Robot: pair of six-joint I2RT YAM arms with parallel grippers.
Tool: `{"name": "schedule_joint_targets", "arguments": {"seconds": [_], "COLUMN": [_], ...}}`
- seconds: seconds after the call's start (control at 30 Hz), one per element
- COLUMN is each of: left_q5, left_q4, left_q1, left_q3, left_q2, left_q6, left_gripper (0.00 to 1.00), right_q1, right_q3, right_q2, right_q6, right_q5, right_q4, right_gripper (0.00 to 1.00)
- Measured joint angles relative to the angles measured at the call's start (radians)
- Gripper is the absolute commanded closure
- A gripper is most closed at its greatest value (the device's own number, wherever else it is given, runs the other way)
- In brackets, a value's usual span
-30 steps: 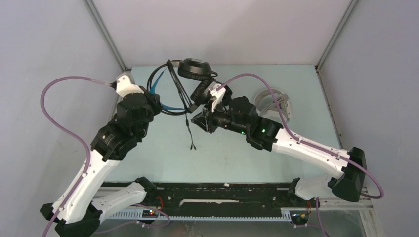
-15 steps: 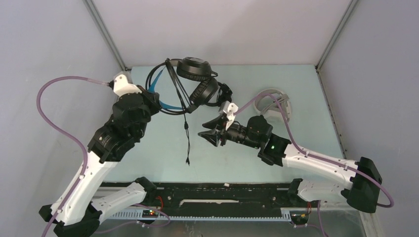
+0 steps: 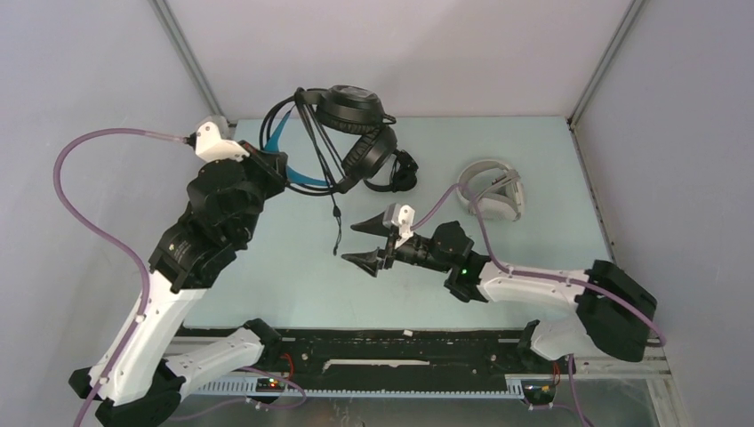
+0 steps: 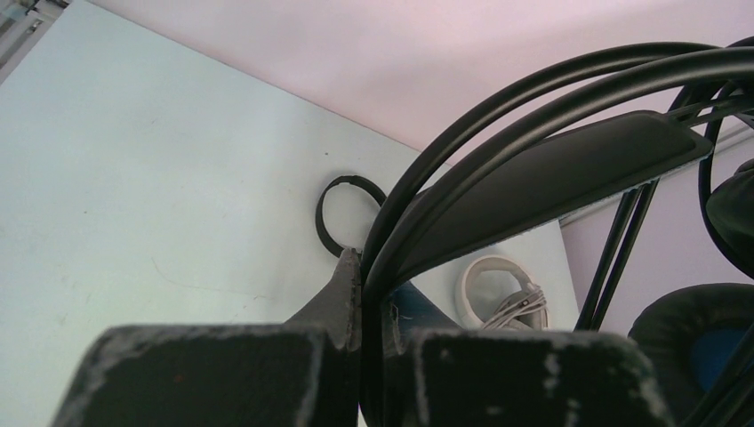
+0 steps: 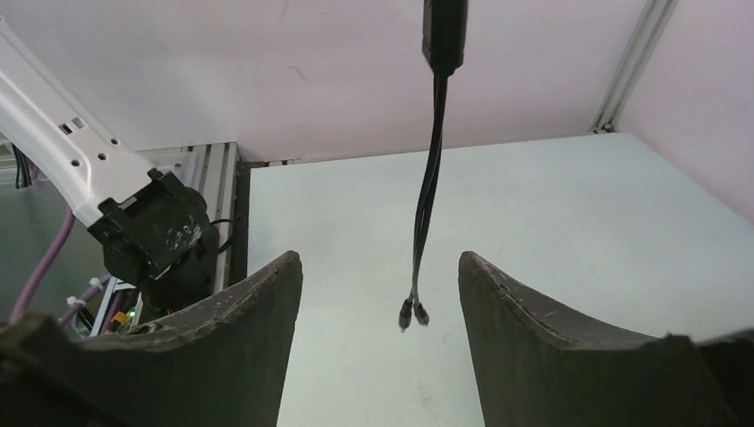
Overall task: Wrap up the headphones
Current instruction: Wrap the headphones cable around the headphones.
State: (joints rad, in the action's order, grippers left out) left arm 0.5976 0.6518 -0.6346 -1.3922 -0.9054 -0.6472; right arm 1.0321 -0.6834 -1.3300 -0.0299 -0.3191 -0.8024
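- The left gripper [image 3: 274,169] is pressed together on the blue-lined headband [image 4: 542,173] of the bulky black headset [image 3: 354,114]. It holds that headset up off the table [image 3: 267,276], well to the left of the white headset [image 3: 491,191] and nearer the far wall.
- Black cable strands run across the headband frame, so I judge the wrapping on this one is begun but not finished.
- A loose cable tail [image 3: 336,222] hangs straight down from the headset, well left of the white headset, with twin plugs [image 5: 411,311] dangling at the end.
- The right gripper [image 3: 360,242] is spread and holding nothing. It sits left of the white headset on the near side, and its wrist view shows the tail hanging between the fingers [image 5: 525,329] but touching neither.
- What's left here, as I read it, is to catch that tail and wind it on.
- The white headset lies on the table with pale cable [image 4: 525,298] gathered against it, so it looks done, though I can't confirm that.
- A small black headset [image 3: 403,169] lies between the white headset and the lifted one; I can't tell how its cable lies.
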Motion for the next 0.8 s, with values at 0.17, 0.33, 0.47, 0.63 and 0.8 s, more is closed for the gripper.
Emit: {"name": "schedule_joint_targets", "arguments": {"seconds": [0.17,0.33,0.47,0.63,0.8], "left_q5": [-0.025,-0.043,-0.051,-0.055,-0.064], "left_q4": [-0.009,-0.013,-0.013,-0.015,-0.016], "left_q1": [0.0,0.0,0.0,0.0,0.0], "left_q3": [-0.009,-0.009,-0.009,-0.011,-0.011], "left_q2": [-0.011,-0.024,-0.026,-0.026,-0.026], "left_q6": [0.001,0.0,0.0,-0.001,-0.001], "left_gripper": [1.0,1.0,1.0,1.0,1.0], "right_q1": [0.0,0.0,0.001,0.006,0.007], "right_q3": [0.0,0.0,0.0,0.0,0.0], "right_q2": [-0.129,-0.227,-0.293,-0.368,-0.385], "right_q6": [-0.017,-0.05,-0.076,-0.102,-0.102], "right_q5": [-0.026,-0.028,-0.039,-0.056,-0.056], "right_q4": [-0.145,-0.256,-0.334,-0.4,-0.436], "right_gripper": [0.33,0.39,0.42,0.43,0.45]}}
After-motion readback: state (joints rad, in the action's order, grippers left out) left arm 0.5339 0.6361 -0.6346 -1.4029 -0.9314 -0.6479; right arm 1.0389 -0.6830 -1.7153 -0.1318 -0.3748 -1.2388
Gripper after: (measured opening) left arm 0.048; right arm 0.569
